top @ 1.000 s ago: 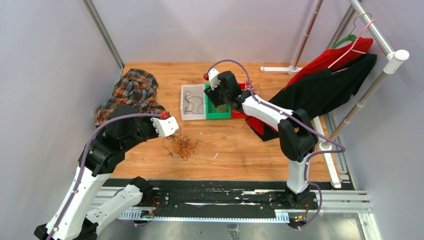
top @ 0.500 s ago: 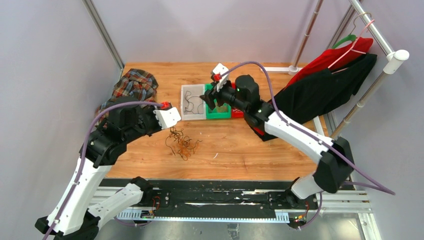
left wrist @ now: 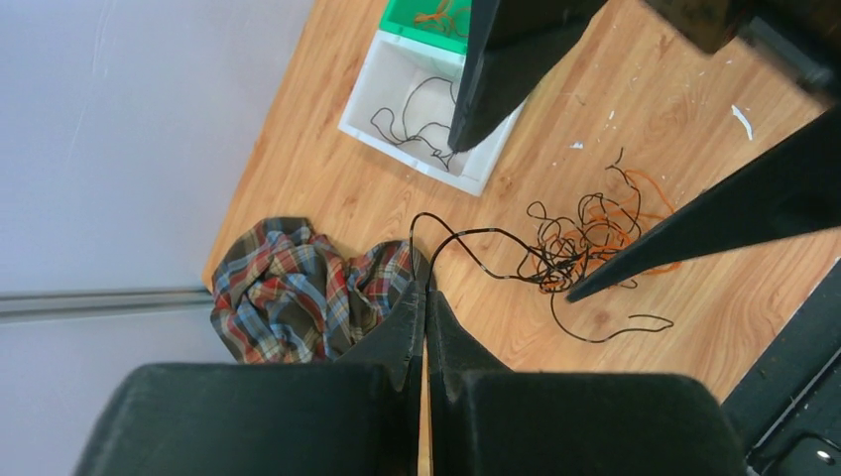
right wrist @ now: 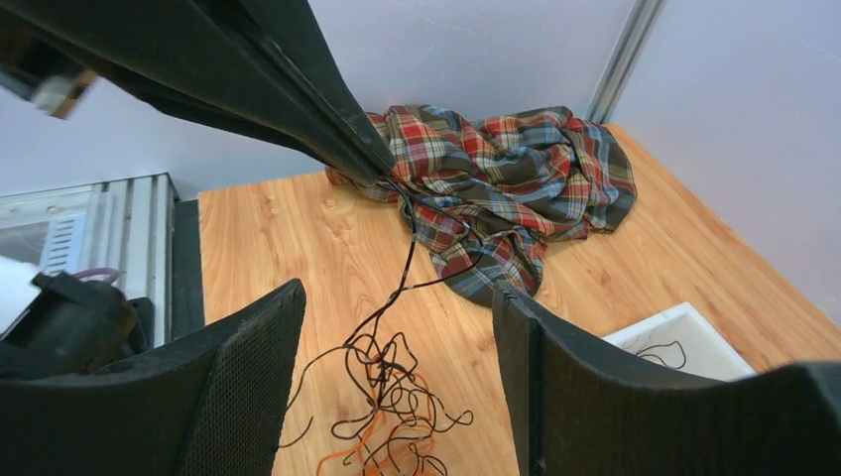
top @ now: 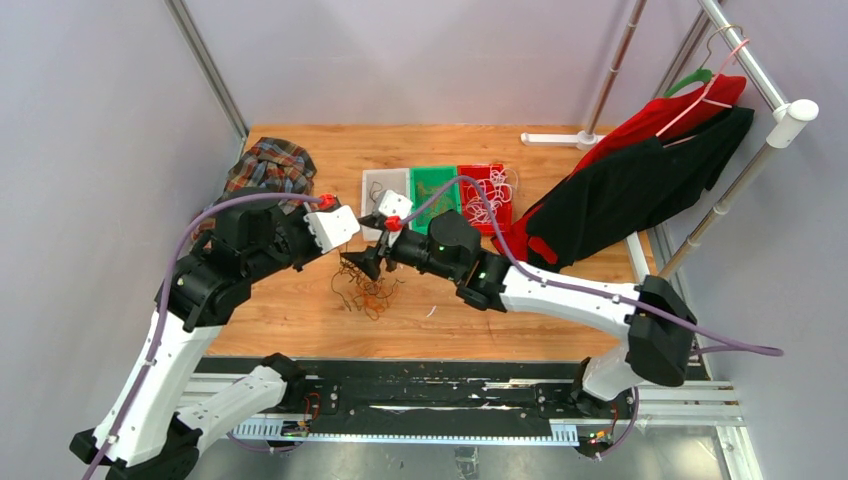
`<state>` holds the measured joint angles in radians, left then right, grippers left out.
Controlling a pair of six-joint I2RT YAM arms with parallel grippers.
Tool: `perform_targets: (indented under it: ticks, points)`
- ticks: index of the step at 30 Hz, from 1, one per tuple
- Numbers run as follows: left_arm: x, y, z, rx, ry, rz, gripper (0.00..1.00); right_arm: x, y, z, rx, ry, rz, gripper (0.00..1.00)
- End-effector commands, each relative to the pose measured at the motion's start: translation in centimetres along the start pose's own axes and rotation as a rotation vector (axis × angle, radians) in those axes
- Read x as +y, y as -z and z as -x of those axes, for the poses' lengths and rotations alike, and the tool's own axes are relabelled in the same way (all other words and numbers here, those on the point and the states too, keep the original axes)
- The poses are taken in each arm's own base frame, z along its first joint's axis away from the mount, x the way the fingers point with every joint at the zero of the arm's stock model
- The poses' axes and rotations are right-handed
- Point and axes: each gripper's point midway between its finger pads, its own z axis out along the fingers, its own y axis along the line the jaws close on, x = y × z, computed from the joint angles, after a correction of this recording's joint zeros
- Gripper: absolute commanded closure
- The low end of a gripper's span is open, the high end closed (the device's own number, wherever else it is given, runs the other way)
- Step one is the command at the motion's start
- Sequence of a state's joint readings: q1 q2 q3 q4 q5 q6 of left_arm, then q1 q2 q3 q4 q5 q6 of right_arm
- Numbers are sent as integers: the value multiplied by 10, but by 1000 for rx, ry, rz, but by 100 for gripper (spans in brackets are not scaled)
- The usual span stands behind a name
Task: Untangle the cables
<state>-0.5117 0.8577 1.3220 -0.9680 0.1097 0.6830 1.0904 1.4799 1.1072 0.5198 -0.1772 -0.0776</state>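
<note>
The cables are a tangled heap of black and orange strands (top: 368, 290) on the wooden table, also seen in the left wrist view (left wrist: 595, 233) and the right wrist view (right wrist: 397, 407). My left gripper (left wrist: 424, 283) is shut on one black strand, which rises taut from the heap to its tips. It hangs above and to the left of the heap (top: 345, 250). My right gripper (right wrist: 397, 293) is open and empty, its fingers high above the heap (top: 368, 262), near my left gripper's tips.
A white bin (top: 368, 205) holding a black cable, a green bin (top: 432, 190) and a red bin (top: 485, 195) with white cables stand behind the heap. A plaid shirt (top: 265, 170) lies at the back left. Red and black garments (top: 640, 170) hang at the right.
My right arm has swung from over the green bin forward and left, up to high above the heap, jaws open. My left gripper has risen slightly with the black strand.
</note>
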Motion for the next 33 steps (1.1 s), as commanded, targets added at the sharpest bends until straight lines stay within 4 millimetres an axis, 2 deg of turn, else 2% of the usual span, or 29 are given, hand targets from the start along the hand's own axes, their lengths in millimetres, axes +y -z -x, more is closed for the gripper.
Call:
perform_targets:
  ticks: [1, 7, 10, 17, 22, 26, 33]
  points:
    - [4, 10, 2, 5, 25, 16, 100, -15, -19, 12, -69, 19, -133, 31]
    - [-1, 20, 7, -7, 25, -17, 100, -38, -30, 8, -81, -9, -265, 38]
    - [-4, 24, 8, -6, 20, -35, 100, -44, -32, 8, -84, 3, -300, 45]
    - [-3, 27, 10, -9, 6, -38, 100, -44, -30, 2, -64, 21, -307, 54]
    - [-13, 34, 29, -81, 37, -109, 100, -46, -37, 1, -71, 39, -345, 52]
    - [-18, 47, 54, -171, 58, -166, 100, -49, -43, -14, -58, 39, -372, 50]
    - [-5, 70, 93, -290, 64, -165, 100, -54, -43, -77, 14, -34, -416, 52]
